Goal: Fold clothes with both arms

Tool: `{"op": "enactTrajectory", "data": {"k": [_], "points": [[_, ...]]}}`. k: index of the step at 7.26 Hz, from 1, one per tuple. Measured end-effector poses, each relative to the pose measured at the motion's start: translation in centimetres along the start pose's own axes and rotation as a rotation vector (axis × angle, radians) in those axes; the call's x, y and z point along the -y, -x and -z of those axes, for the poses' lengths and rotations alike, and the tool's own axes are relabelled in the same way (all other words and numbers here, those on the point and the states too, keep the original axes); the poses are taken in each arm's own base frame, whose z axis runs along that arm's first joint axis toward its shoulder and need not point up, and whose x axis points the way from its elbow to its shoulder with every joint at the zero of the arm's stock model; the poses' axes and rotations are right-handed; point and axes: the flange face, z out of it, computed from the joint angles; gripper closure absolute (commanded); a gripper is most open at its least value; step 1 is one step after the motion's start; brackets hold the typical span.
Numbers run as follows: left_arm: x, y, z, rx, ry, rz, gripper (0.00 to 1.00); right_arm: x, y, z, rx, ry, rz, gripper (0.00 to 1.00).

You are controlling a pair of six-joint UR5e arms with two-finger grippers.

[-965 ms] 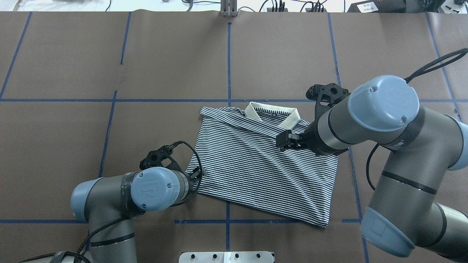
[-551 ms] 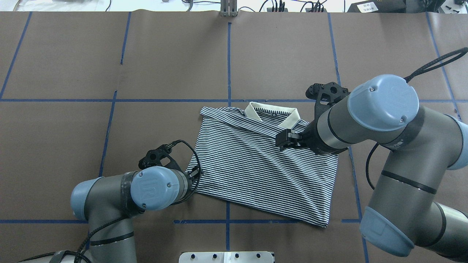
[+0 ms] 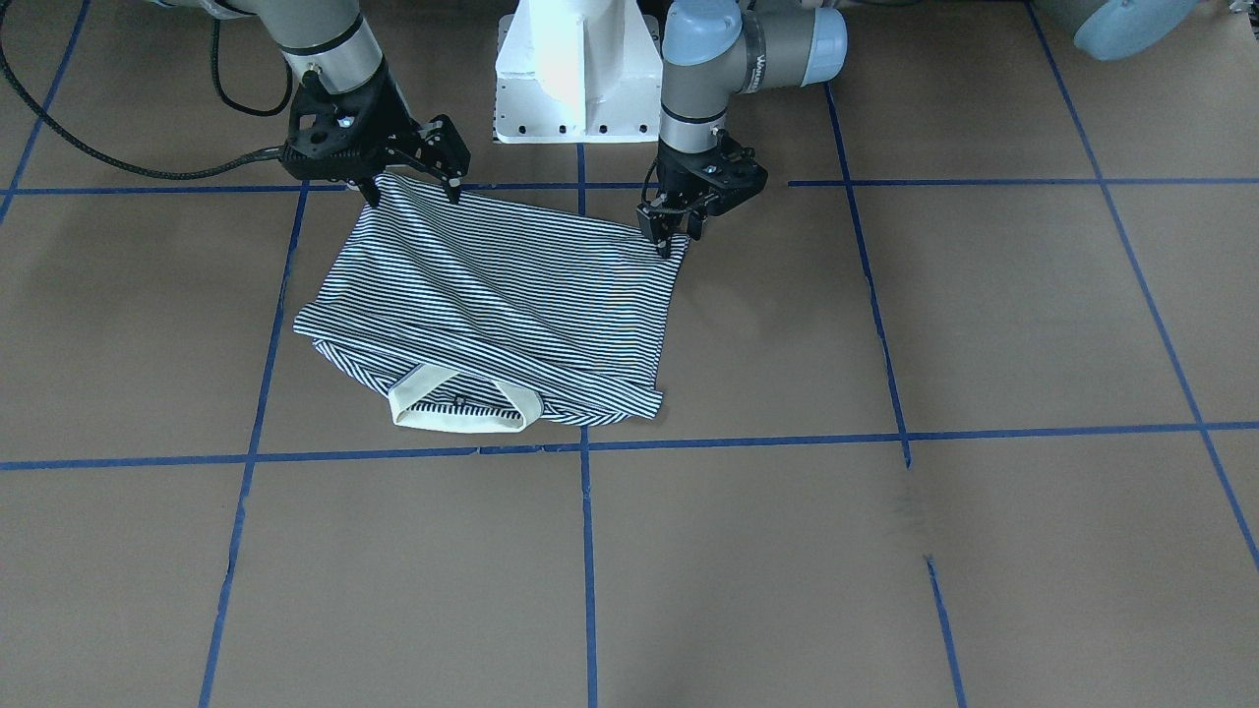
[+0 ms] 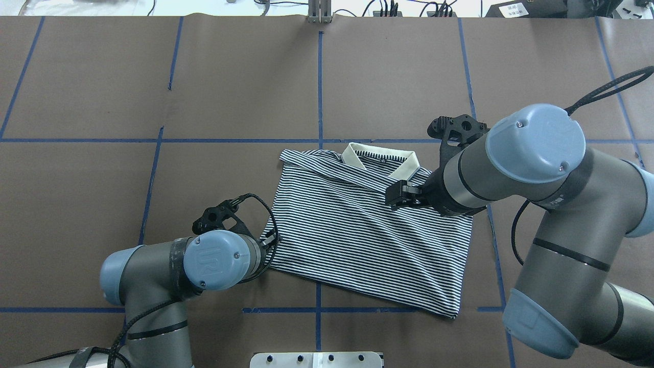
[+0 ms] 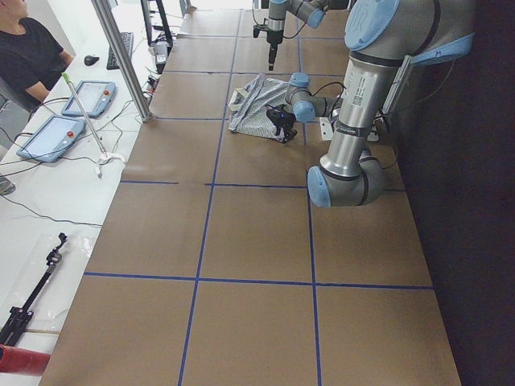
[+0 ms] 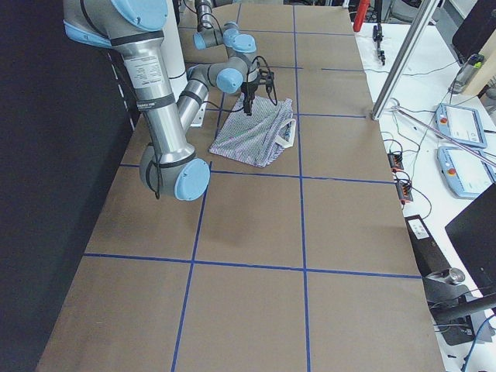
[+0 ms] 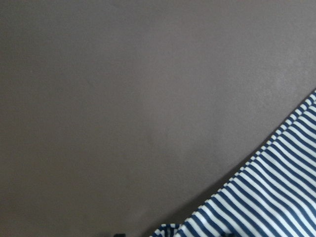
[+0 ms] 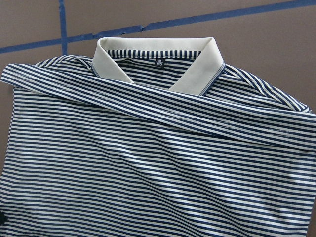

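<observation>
The striped polo shirt lies flat on the table with its sleeves folded in. Its cream collar lies on the side far from the robot. My left gripper is low at the hem corner nearest it, fingers drawn in on puckered fabric. My right gripper hangs open above the shirt's right half and holds nothing. Its wrist view looks down on nearly the whole shirt from a height.
Brown paper with blue tape lines covers the table. The robot's white pedestal stands just behind the shirt. A side bench holds tablets, and a person sits there.
My left gripper has edged slightly away from my base at the hem corner. The right arm and the shirt have not visibly moved.
</observation>
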Motion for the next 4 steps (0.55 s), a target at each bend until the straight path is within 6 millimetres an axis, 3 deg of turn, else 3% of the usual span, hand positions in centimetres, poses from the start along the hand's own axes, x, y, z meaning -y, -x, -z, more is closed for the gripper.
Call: {"op": "enactTrajectory", "data": {"k": [1,4], "points": [[0.01,-0.04,0.02,-0.001,0.0,-0.003,1.0,0.01,-0.01,0.0,0.0,0.0,0.0,0.0],[0.07,-0.1,0.16,-0.004,0.002,-0.013,1.0,0.11,-0.11,-0.05,-0.003,-0.002,-0.002,0.0]]}}
